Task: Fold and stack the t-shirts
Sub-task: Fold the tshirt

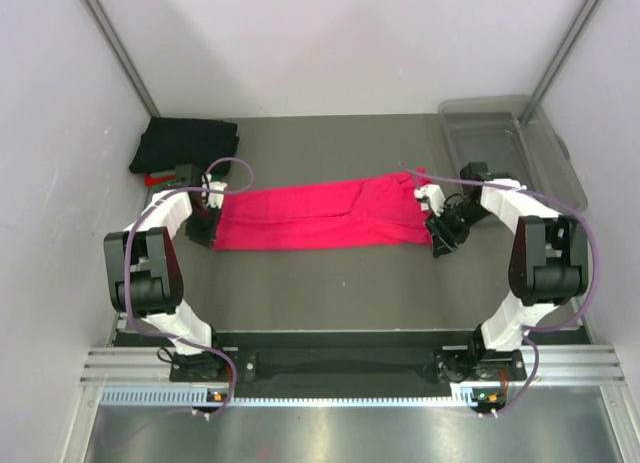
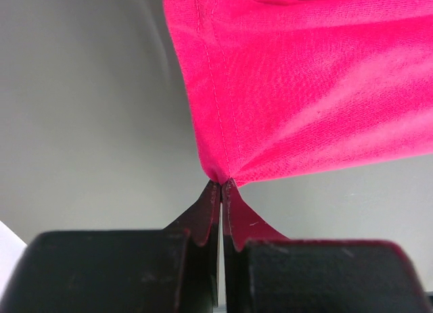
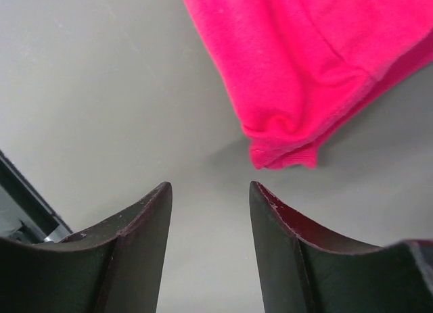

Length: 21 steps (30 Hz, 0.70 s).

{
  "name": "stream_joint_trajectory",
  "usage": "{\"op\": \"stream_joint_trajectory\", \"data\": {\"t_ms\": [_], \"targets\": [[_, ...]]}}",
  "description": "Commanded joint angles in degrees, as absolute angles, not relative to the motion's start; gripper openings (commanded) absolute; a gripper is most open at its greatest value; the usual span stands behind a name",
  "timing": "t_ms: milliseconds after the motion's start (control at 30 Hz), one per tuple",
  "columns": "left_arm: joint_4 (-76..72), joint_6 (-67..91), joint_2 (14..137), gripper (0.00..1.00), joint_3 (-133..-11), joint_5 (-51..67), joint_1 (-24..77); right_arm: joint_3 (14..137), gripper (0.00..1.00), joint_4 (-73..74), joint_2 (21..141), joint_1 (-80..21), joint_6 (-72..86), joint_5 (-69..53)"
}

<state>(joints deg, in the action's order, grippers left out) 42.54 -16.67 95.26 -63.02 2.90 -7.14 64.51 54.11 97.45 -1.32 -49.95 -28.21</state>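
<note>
A pinkish-red t-shirt [image 1: 315, 215] lies folded into a long strip across the middle of the table. My left gripper [image 1: 205, 226] is shut on its left corner; in the left wrist view the jaws pinch the pink fabric [image 2: 304, 90] at their tips [image 2: 221, 184]. My right gripper [image 1: 441, 245] is open and empty, just off the shirt's right end; in the right wrist view the shirt's bunched corner [image 3: 284, 151] lies on the table ahead of the fingers [image 3: 210, 191]. A folded black t-shirt [image 1: 186, 143] lies at the back left, with a red one [image 1: 155, 180] showing beneath it.
A clear plastic bin [image 1: 510, 138] stands at the back right beside the right arm. White walls close in the table on three sides. A dark green item [image 1: 185, 173] lies by the black shirt.
</note>
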Motion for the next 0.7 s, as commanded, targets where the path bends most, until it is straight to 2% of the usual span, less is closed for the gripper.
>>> {"op": "stream_joint_trajectory", "data": {"t_ms": [0,300,433,500,533,667], "targets": [[41.22,-17.84,95.18,0.00,-62.58,1.14,-8.00,65.56,0.50,51.59,97.64,-1.05,-51.24,-28.57],[40.78,-17.84,95.80,0.00,-62.75,1.14,-8.09,67.06,0.43,49.75,103.35,-0.97,-51.24,-29.35],[40.26,-18.11,95.89,0.00,-62.40,0.97,-8.17,65.66,0.24,47.03,103.19,-0.88,-51.15,-28.74],[40.08,-18.37,95.89,0.00,-62.23,0.88,-8.35,64.61,0.19,45.45,101.96,-0.97,-51.15,-28.57],[40.08,-18.54,96.06,0.00,-62.23,0.79,-8.35,64.43,0.13,45.35,101.61,-0.97,-51.15,-28.22],[39.82,-19.68,96.15,0.00,-62.31,0.53,-8.70,63.90,0.06,45.18,100.20,-0.88,-51.94,-25.76]]}}
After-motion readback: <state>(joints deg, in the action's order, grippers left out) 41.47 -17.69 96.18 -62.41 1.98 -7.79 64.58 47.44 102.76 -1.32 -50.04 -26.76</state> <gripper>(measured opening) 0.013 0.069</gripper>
